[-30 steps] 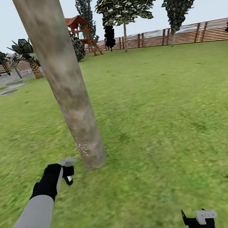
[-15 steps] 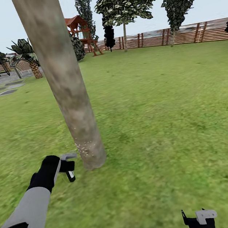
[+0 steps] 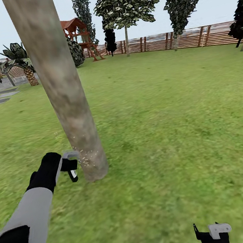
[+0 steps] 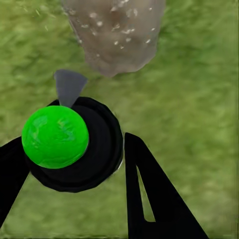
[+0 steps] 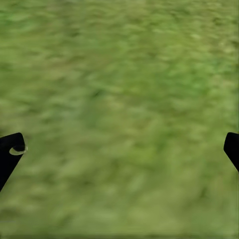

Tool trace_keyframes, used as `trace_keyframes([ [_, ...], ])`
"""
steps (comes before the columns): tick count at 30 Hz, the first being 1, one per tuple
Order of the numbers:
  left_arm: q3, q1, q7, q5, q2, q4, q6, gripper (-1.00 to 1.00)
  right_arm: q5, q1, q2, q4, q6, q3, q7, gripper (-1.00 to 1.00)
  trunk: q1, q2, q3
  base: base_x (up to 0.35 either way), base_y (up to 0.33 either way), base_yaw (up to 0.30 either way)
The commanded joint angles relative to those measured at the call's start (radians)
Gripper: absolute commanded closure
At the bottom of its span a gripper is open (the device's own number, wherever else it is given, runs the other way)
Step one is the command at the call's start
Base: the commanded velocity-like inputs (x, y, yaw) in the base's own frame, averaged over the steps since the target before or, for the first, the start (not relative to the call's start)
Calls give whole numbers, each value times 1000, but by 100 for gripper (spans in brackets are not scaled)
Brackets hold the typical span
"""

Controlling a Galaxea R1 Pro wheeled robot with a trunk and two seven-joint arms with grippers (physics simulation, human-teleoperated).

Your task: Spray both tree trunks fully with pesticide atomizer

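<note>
The left gripper (image 3: 70, 165) was closed on the pesticide atomizer (image 4: 69, 144), its fingers (image 4: 154, 199) pressed against the dark body either side. The grey nozzle pointed at the base of the tree trunk (image 3: 60, 92), just beside it; pale specks dotted the bark there. The right gripper (image 3: 212, 234) hung low over the lawn (image 3: 168, 122), fingers wide apart and holding nothing

Holding the pesticide atomizer (image 3: 70, 165) in the left gripper (image 3: 68, 167), nozzle pointing at the base of the tree trunk (image 3: 59, 88) just beside it. Showing pale specks on the bark nearest the gripper. Hanging low over the lawn (image 3: 168, 122), well apart: the right gripper (image 3: 212, 233). Standing far beyond: the wooden fence (image 3: 187, 38).
</note>
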Motion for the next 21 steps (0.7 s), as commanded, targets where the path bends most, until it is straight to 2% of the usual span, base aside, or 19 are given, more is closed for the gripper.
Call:
trace_keyframes([
  [1, 0, -19, 0, 4, 6, -2, 24, 100, 0, 0, 0, 0, 0, 0, 0, -100, 0, 0, 0, 0, 0, 0],
  [3, -1, -34, 0, 4, 35, -2, 38, 100, 0, 0, 0, 0, 0, 0, 0, -100, 0, 0, 0, 0, 0, 0],
  [5, -2, -35, -7, 8, 97, -3, 44, 100, 0, 0, 0, 0, 0, 0, 0, -100, 0, 0, 0, 0, 0, 0],
  [6, -2, -33, -8, 9, 99, -3, 44, 100, 0, 0, 0, 0, 0, 0, 0, -100, 0, 0, 0, 0, 0, 0],
  [8, -55, -39, -8, 9, 36, -3, 48, 100, 0, 0, 0, 0, 0, 0, 0, -100, 0, 0, 0, 96, 0, 0],
  [9, -61, -42, -8, 9, 29, -4, 49, 100, 0, 0, 0, 0, 0, 0, 0, -100, 0, 0, 0, 263, 0, 0],
  [11, -66, -44, -7, 9, 27, -4, 51, 100, 0, 0, 0, 0, 0, 0, 0, -100, 0, 0, 0, 236, 0, 0],
  [14, -66, -43, -8, 7, 40, -4, 54, 100, 0, 0, 0, 0, 0, 0, 0, -100, 0, 0, 0, 68, 0, 0],
  [16, -65, -43, -9, 6, 73, -7, 53, 100, 0, 0, 0, 0, 0, 0, 0, -100, 0, 0, 0, 9, 0, 0],
  [17, -64, -42, -9, 6, 118, -7, 55, 100, 0, 0, 0, 0, 0, 0, 0, -100, 0, 0, 0, 1, 0, 0],
  [18, -64, -40, -10, 8, 146, -7, 55, 100, 0, 0, 0, 0, 0, 0, 0, -100, 0, 0, 0, 0, 0, 0],
  [20, -64, -33, -11, 12, 179, -7, 52, 100, 0, 0, 0, 0, 0, 0, 0, -100, 0, 0, 0, 0, 0, 0],
  [21, -67, -31, -12, 13, 182, -8, 52, 100, 0, 0, 0, 0, 0, 0, 0, -100, 0, 0, 0, 0, 0, 0],
])
